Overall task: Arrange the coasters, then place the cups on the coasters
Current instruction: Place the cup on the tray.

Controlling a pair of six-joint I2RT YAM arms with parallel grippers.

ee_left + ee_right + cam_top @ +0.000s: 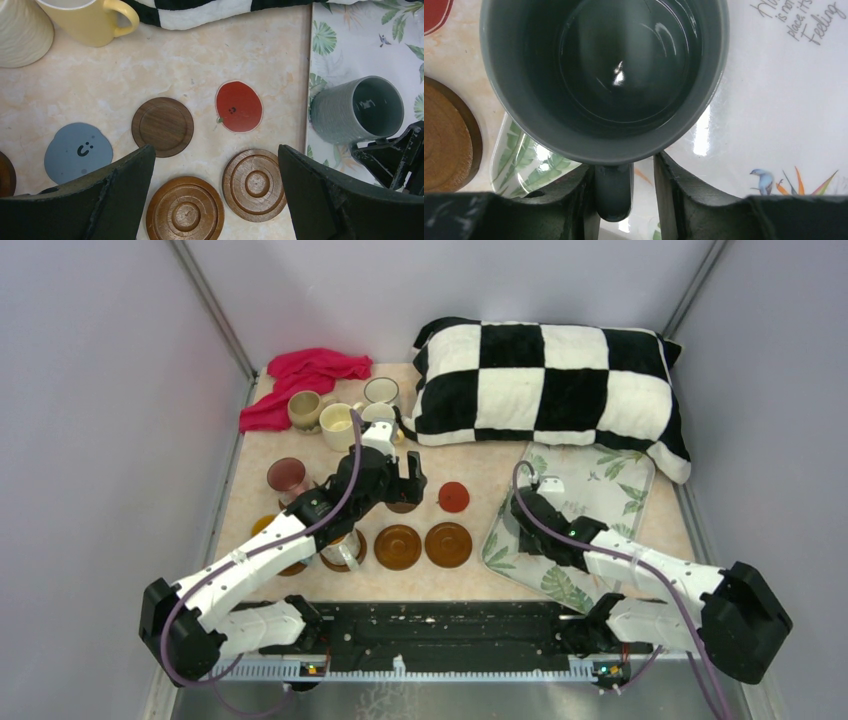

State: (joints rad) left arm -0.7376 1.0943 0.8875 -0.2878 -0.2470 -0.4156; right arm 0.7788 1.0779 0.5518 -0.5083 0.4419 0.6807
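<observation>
1. A pale marbled table [480, 465] is sitting between plain grey walls [100, 390]. A checked pillow [545, 380] is lying across the upper right of the top view, and a pink-red cloth [305, 375] is lying at the upper left.
2. The left arm is reaching diagonally towards the centre of the top view. The left gripper [215, 150] is hanging over the coasters with its jaws spread wide and nothing between them.
3. The right arm is stretching up-left over the leaf-print tray [610, 490]. The right gripper [623, 167] is closing, jaws parted astride the handle of the grey mug [614, 80]. A gap is showing on the handle's right side; contact on the left is too dark to judge.
4. The grey mug is standing upright on the tray near its left edge, with its glossy inside empty.
5. In the left wrist view, the red coaster [239, 106], dark wooden coaster [162, 126] and blue-grey coaster [78, 152] are lying flat and apart. A ridged brown coaster [185, 210] and a second ridged coaster [256, 184] are lying just beside each other at the bottom.
6. A yellow mug [92, 20] and a cream cup [22, 30] are standing at that view's upper left.
</observation>
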